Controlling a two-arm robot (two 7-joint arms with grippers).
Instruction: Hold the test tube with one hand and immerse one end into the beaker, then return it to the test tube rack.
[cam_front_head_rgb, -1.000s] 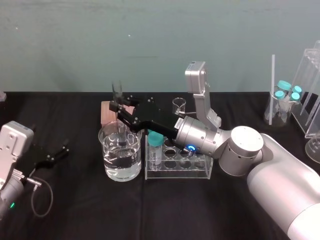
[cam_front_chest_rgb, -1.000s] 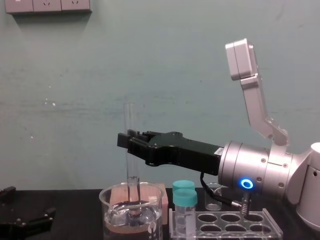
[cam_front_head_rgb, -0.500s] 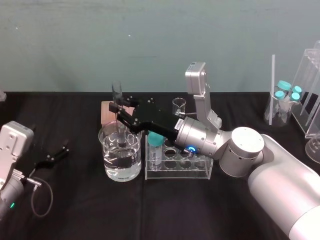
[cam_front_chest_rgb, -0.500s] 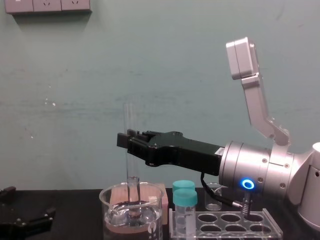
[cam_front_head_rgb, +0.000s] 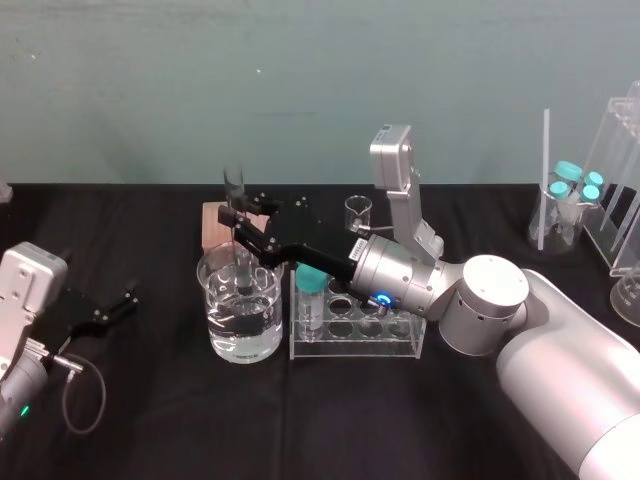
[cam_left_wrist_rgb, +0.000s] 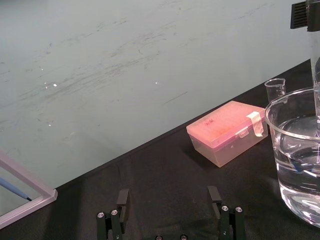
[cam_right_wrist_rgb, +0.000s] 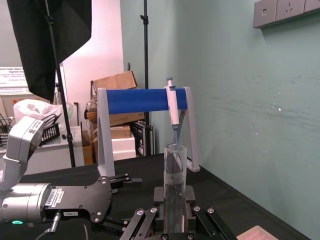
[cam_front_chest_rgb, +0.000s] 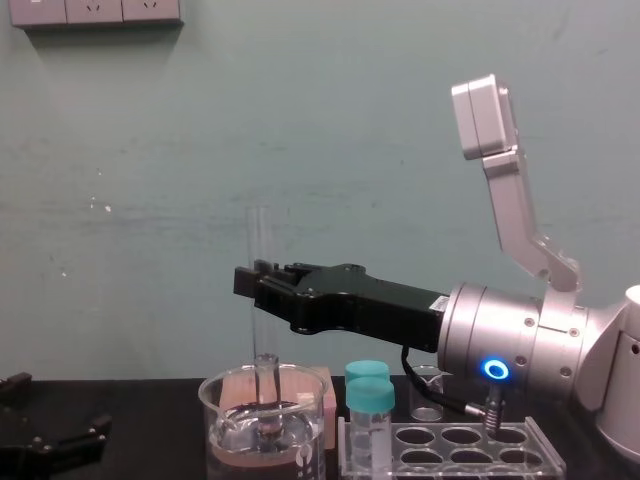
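The long clear test tube (cam_front_head_rgb: 234, 200) (cam_front_chest_rgb: 261, 250) (cam_right_wrist_rgb: 175, 180) stands upright with its lower end dipped into the water of the large beaker (cam_front_head_rgb: 222, 340) (cam_front_chest_rgb: 222, 415) (cam_left_wrist_rgb: 295, 165). My right gripper (cam_front_head_rgb: 240, 216) (cam_front_chest_rgb: 248, 282) (cam_right_wrist_rgb: 175, 220) is shut on the tube's middle, above the beaker's rim. Just right of the beaker is the clear test tube rack (cam_front_head_rgb: 360, 345) (cam_front_chest_rgb: 455, 445), holding teal-capped vials (cam_front_head_rgb: 313, 290) (cam_front_chest_rgb: 371, 415). My left gripper (cam_front_head_rgb: 115, 310) (cam_left_wrist_rgb: 168, 197) (cam_front_chest_rgb: 55, 445) rests open at the table's left, holding nothing.
A pink box (cam_front_head_rgb: 212, 225) (cam_left_wrist_rgb: 227, 131) lies behind the beaker, and a tiny beaker (cam_front_head_rgb: 358, 210) (cam_front_chest_rgb: 428, 392) stands behind the rack. At the far right are a flask with teal-capped vials (cam_front_head_rgb: 568, 205) and a clear stand (cam_front_head_rgb: 620, 190).
The right gripper and the test tube have barely shifted, perhaps sinking a touch. The tube's lower end stays in the water. The left arm has not moved.
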